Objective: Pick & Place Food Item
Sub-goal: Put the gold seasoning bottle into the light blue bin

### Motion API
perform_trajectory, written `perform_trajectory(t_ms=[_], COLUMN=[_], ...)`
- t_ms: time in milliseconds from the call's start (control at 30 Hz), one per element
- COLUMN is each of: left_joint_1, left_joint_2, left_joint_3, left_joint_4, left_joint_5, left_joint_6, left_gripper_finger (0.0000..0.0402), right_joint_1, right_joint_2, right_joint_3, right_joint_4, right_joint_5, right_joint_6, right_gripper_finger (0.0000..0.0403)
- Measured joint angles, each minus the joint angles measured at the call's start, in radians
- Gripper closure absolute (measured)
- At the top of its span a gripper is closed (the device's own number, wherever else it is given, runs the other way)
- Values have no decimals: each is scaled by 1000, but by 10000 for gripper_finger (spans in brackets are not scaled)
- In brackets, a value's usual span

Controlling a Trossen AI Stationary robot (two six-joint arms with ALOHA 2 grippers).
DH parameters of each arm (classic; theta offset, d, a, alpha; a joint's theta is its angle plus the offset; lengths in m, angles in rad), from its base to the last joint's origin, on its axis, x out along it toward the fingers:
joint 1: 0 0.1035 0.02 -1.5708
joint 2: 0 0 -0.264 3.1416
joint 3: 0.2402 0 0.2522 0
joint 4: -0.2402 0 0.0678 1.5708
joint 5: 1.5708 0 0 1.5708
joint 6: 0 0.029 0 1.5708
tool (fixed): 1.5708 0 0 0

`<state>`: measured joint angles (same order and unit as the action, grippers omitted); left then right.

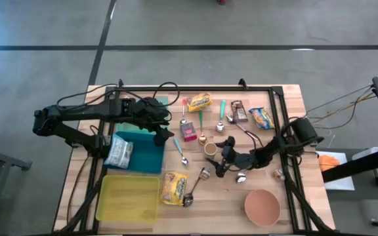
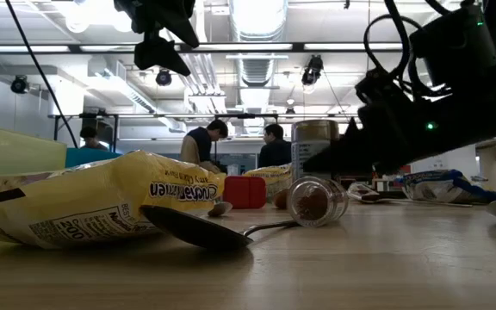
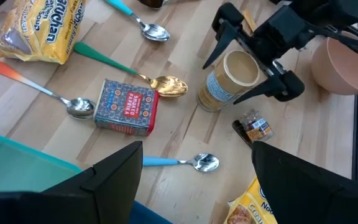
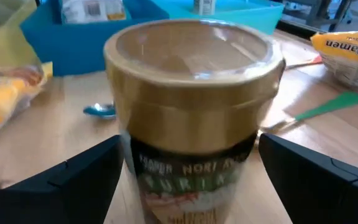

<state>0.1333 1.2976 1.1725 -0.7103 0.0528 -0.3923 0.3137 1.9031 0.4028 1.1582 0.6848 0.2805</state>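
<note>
- Right pincer (image 1: 213,149): low over the middle of the table (image 1: 235,206), fingers (image 4: 73,177) spread wide, one on each side of the furikake jar (image 4: 194,118). No contact visible; fingers stand just off the jar's sides.
- Furikake jar: upright, gold lid on, near the table's centre, just right of the red tin (image 3: 127,107), which lies flat.
- Gold spoon (image 3: 166,84) lies between tin and jar, its bowl close to the jar's base.
- Small spice bottle (image 3: 256,127) lies on its side just near of the jar.
- Left pincer (image 1: 163,136): raised above the far right corner of the blue bin (image 1: 144,152), fingers spread, nothing between them.
- Blue-handled spoon (image 3: 182,163) lies on the wood right of the bin.
- Yellow ramen packet (image 1: 173,187) lies flat toward the near edge, right of the yellow bin (image 1: 128,197).
- Pink bowl (image 1: 262,206) sits at the near right.
</note>
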Motion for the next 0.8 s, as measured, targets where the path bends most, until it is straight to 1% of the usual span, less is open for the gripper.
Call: perform_trajectory(t_ms=[100, 300, 500, 600, 700, 733, 800], left_joint_1=[0, 0, 1, 1, 1, 1, 1], left_joint_2=[0, 0, 0, 0, 0, 0, 0], left_joint_3=[0, 0, 0, 0, 0, 0, 0], left_joint_4=[2, 5, 4, 1, -1, -4, -7], left_joint_5=[0, -3, -45, -45, -44, -44, -42], left_joint_6=[0, 7, 3, -1, -8, -8, -8], left_gripper_finger=[92, 92, 92, 92, 92, 92, 92], right_joint_1=[-11, -21, -20, -20, -19, -19, -19], right_joint_2=[40, 93, 128, 124, 112, 108, 104], right_joint_3=[13, 65, 109, 116, 105, 98, 86], right_joint_4=[47, 60, 53, 50, 53, 57, 57], right_joint_5=[0, -4, -5, -10, -12, -12, -9], right_joint_6=[-2, -7, 1, 3, 2, 3, 9], right_gripper_finger=[34, 35, 39, 71, 127, 138, 137])
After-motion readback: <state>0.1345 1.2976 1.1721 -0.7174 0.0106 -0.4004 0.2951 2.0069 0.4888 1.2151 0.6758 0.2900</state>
